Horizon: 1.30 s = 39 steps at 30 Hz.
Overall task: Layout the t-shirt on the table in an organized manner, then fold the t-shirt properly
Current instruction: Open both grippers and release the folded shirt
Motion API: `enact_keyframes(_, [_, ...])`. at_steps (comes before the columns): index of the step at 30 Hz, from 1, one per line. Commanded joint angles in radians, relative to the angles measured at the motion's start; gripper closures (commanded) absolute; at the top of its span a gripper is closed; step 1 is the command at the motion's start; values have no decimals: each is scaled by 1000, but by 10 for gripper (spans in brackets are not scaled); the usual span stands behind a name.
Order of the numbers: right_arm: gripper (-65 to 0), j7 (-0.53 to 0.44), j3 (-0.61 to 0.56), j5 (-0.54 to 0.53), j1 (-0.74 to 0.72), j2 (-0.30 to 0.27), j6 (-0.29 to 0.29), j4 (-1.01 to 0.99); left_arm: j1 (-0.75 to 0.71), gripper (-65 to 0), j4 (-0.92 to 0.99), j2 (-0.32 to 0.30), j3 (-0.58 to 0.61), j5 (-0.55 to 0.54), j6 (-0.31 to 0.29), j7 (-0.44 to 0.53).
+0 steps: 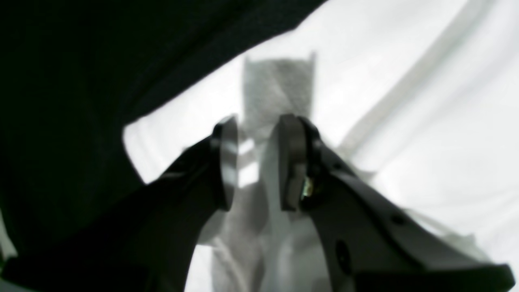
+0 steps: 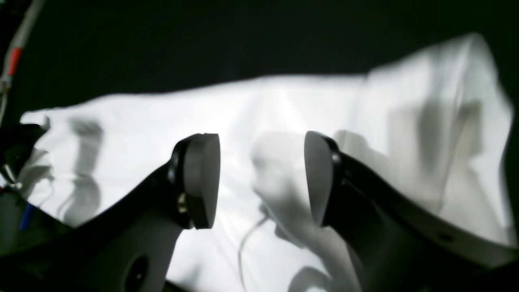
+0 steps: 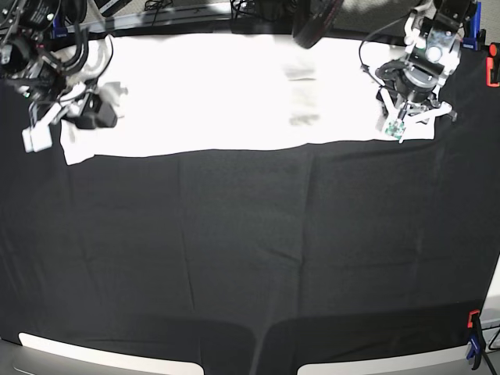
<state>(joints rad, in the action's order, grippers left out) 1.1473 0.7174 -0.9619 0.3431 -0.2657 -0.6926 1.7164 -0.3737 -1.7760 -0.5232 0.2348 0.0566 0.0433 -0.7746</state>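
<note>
The white t-shirt (image 3: 234, 94) lies stretched sideways along the far edge of the black table (image 3: 250, 250), with faint grey marks near its middle. At the shirt's right end, my left gripper (image 3: 396, 123) hovers part open above the t-shirt (image 1: 405, 81). In the left wrist view the left gripper (image 1: 257, 162) has white cloth below its pads, and a grey strip of fabric (image 1: 279, 89) lies just beyond. My right gripper (image 3: 92, 113) is at the shirt's left end. In its wrist view the right gripper (image 2: 261, 178) stands open above the rumpled t-shirt (image 2: 284, 105).
A red clip (image 3: 492, 70) marks the table's right edge and another clip (image 3: 473, 344) sits at the near right corner. A red-marked cable (image 2: 14, 59) runs at the far left. A dark round object (image 3: 312, 23) and cables hang over the back edge.
</note>
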Motion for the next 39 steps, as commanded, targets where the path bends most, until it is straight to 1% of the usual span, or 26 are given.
enact_keyframes(1, [-321, -31, 7, -3, -8, -17, -6, -18, -6, -162, 15, -12, -6, 42, 10, -69])
enact_keyframes(4, [-321, -84, 7, 53, -16, -24, -6, -129, -3, -162, 15, -12, -6, 48, 10, -69])
enact_keyframes(7, [-321, -145, 7, 121, -34, -55, -6, -235, -3, -162, 15, -12, -6, 49, 9, -68])
enact_keyframes(9, [-320, -156, 7, 146, -56, -84, -6, -288, -3, -162, 15, -13, -6, 55, 9, -68])
enact_keyframes(13, [-320, -153, 7, 148, -99, -126, -6, -320, 2, -162, 14, -13, -6, 151, 10, -70])
enact_keyframes(15, [-321, -150, 7, 148, -121, -140, -6, -320, 15, -162, 5, -15, -6, 163, 10, -91])
enact_keyframes(17, [-320, -140, 7, 126, -142, -150, -6, -320, 27, -162, -26, -15, -6, 163, 10, -97])
enact_keyframes(22, [-320, -68, 7, -30, -185, -166, -6, -293, 30, -162, -195, -15, -6, 163, 10, -76])
enact_keyframes(25, [-320, -60, 7, -90, -196, -177, -6, -255, 31, -162, -307, -15, -6, 166, 10, -64])
enact_keyframes(27, [-320, -58, 9, -117, -196, -181, -6, -222, 31, -162, -370, -15, -6, 186, 10, -65])
enact_keyframes(30, [-320, -57, 9, -120, -196, -180, -6, -163, 30, -162, -432, -15, -6, 237, 10, -65])
enact_keyframes(32, [-320, -53, 9, -120, -196, -180, -6, -123, 31, -162, -439, -15, -6, 259, 10, -67])
enact_keyframes(35, [-320, -26, 9, -121, -196, -179, -6, -66, 30, -162, -439, -15, -7, 225, 10, -99])
enact_keyframes(36, [-320, -8, 9, -126, -196, -179, -6, -48, 30, -162, -439, -15, -14, 207, 10, -99])
enact_keyframes(39, [-320, -6, 9, -127, -196, -177, -6, -13, 30, -162, -439, -15, -72, 153, 10, -75])
